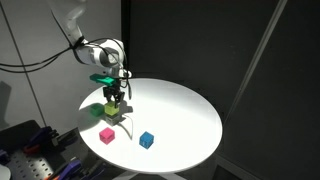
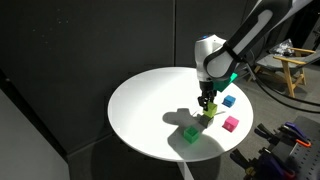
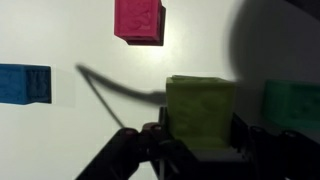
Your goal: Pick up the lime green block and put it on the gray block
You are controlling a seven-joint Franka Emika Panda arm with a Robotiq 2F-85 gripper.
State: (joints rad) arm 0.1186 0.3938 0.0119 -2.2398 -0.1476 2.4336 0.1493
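Note:
The lime green block [image 3: 200, 108] sits between the two fingers of my gripper [image 3: 198, 135], which is shut on it. In the wrist view it looks larger than the other cubes, so it is nearer the camera. In both exterior views the gripper [image 1: 115, 100] [image 2: 206, 104] points straight down over the round white table, with the lime green block [image 1: 112, 113] [image 2: 208, 118] at its tips. The gray block shows just below the lime green block in both exterior views.
A pink cube [image 3: 139, 20] [image 1: 107, 134] [image 2: 231, 124], a blue cube [image 3: 24, 84] [image 1: 147, 140] [image 2: 228, 101] and a deeper green cube [image 3: 293, 105] [image 2: 190, 133] lie around the gripper on the white table [image 1: 185, 110] [image 2: 140, 100]. The table edge is close by.

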